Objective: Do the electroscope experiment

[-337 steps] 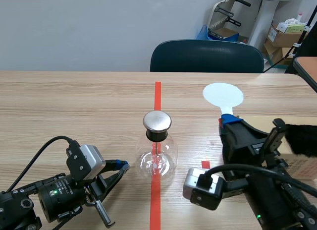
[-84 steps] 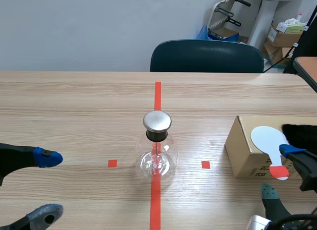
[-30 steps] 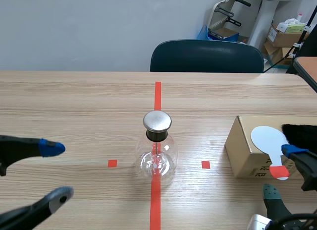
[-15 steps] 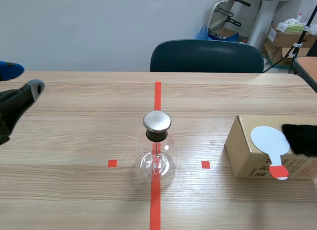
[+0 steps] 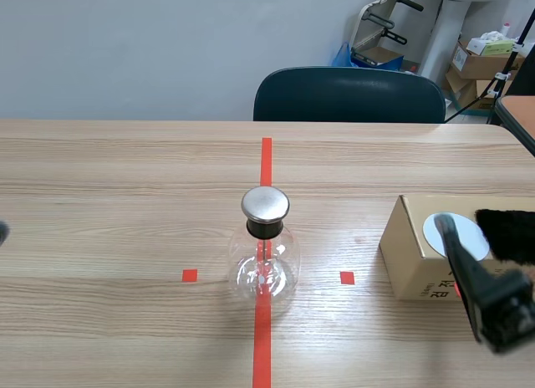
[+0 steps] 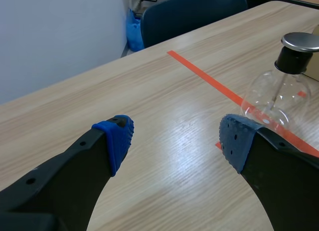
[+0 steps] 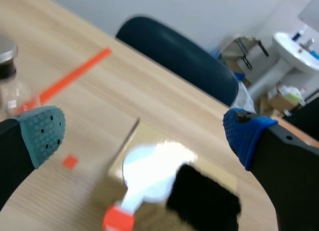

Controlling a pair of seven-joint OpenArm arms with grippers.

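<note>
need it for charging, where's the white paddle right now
The white paddle lies on the cardboard box at the scene view's right, beside the black fur cloth.

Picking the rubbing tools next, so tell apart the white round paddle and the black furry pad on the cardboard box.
The white round paddle is smooth, flat and disc-shaped with a red handle; the black furry pad is fuzzy and thicker. The paddle lies nearer the glass flask, the pad farther. Both rest side by side on the brown cardboard box.
</note>
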